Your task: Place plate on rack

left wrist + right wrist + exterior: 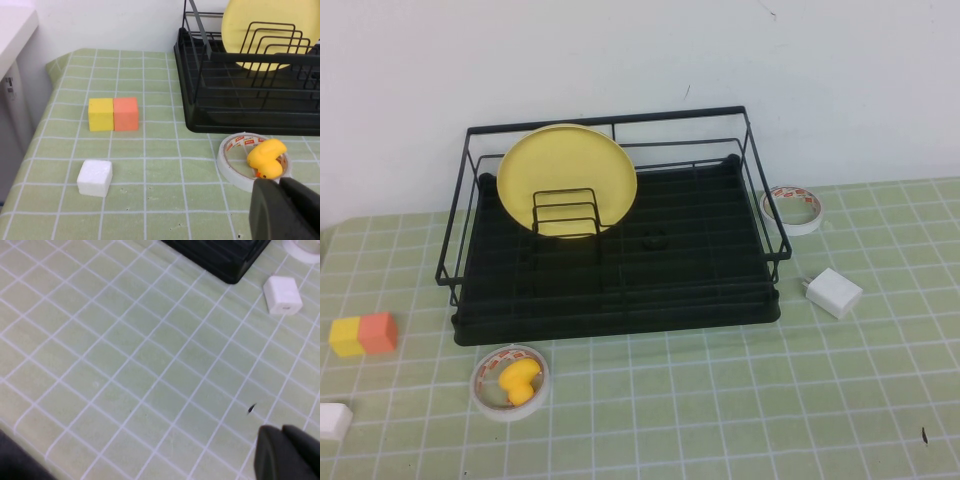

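Observation:
The pale-yellow plate [567,175] stands on edge in the back left part of the black wire rack [620,318], behind the small upright dividers and leaning towards the rear wires. In the left wrist view the plate [265,25] shows behind the dividers of the rack [240,120]. Neither arm appears in the high view. My left gripper [280,182] is shut and empty, high over the cloth near the duck and well in front of the rack. Over bare cloth to the rack's front right, my right gripper [281,429] is also shut and holds nothing.
A tape ring [510,382] with a yellow duck [266,157] inside lies in front of the rack. Yellow and orange blocks [363,334] and a white block [334,420] sit at the left. A white charger [833,292] and another tape ring [792,208] lie at the right.

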`<state>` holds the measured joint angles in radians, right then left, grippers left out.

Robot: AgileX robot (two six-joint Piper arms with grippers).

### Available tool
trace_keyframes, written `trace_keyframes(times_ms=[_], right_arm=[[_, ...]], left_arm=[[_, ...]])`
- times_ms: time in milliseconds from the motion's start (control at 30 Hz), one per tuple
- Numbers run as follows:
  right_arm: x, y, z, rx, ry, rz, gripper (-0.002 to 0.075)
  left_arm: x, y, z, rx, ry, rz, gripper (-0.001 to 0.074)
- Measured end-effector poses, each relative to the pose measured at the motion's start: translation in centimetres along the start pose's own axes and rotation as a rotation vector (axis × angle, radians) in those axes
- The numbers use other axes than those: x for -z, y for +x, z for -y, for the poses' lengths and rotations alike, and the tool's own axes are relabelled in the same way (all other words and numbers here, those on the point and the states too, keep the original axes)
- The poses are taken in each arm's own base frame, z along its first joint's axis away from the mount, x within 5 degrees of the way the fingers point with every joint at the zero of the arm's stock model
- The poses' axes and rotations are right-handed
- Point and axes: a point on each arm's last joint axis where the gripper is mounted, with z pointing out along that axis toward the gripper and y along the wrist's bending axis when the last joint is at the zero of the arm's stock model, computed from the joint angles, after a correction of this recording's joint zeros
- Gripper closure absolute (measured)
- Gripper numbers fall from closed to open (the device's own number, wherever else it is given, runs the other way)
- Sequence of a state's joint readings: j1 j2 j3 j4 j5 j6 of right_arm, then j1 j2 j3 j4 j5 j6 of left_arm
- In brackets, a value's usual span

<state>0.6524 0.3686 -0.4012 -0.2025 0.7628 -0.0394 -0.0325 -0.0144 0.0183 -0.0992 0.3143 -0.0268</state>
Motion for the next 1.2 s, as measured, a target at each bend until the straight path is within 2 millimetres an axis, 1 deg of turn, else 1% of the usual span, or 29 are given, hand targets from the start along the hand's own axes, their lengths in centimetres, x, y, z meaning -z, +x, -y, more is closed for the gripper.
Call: trace_keyframes(times_ms=[100,200,300,400,500,567,667,833,1000,1200], right_arm=[[0.8,0.3,0.2,0.011,0.033,0.047,0.0726],[1.6,0.8,0.7,-0.029,0.129,0.108,0.0726],[1.6,1.7,0.9,-0.079,0.251,0.202,0.0726],[0.4,3.1,1.0,-0.119,0.381,0.308,0.0726],[-1.4,4.8,0.9,-0.146,0.493,0.402,0.0726],[-2.5,5.9,0.7,-0.151,0.538,0.442,0.0726],[-2.9,6.6,0.7,-0.17,0.571,0.42,0.0726],[-3.4,7.5,0.5,-0.198,0.554,0.316,0.0726],[-3.5,7.9,0.4,-0.209,0.543,0.275,0.0726],[-3.7,8.2,0.2,-0.343,0.495,0.261,0.0726]], left_arm=[[0.0,0.0,0.0,0.0,0.0,0.0,0.0736],[0.0,0.0,0.0,0.0,0.0,-0.002,0.0736],[0.0,0.0,0.0,0.0,0.0,-0.002,0.0736],[0.0,0.0,0.0,0.0,0.0,-0.002,0.0736],[0.0,0.0,0.0,0.0,0.001,-0.002,0.0736],[0.0,0.0,0.0,0.0,0.001,-0.002,0.0736],[0.0,0.0,0.0,0.0,0.001,-0.002,0.0736],[0.0,0.0,0.0,0.0,0.001,-0.002,0.0736],[0.0,0.0,0.0,0.0,0.001,-0.002,0.0736],[0.0,0.0,0.0,-0.002,0.001,-0.002,0.0736]])
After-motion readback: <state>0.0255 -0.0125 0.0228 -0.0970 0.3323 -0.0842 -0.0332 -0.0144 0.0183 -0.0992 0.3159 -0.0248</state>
